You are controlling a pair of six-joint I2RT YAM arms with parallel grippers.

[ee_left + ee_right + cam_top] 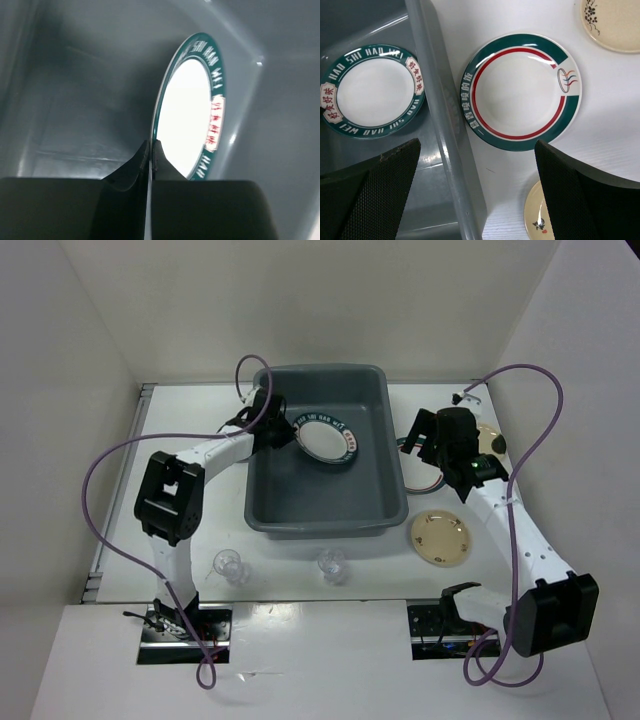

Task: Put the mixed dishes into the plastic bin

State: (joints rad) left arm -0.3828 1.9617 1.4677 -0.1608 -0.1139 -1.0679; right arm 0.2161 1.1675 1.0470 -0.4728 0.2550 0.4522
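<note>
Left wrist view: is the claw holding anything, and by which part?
The left claw is shut on the green-rimmed plate, pinching its rim, inside the bin. The right claw is open, holding nothing.

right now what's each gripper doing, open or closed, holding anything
left gripper: closed on the green-rimmed plate, inside the plastic bin
right gripper: open, holding nothing

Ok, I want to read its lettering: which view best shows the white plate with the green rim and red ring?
Right wrist: the white round plate with green rim and red ring lies whole, face-up, beside the grey plastic bin. Top external shows only part of it under the right arm; left wrist shows none.
</note>
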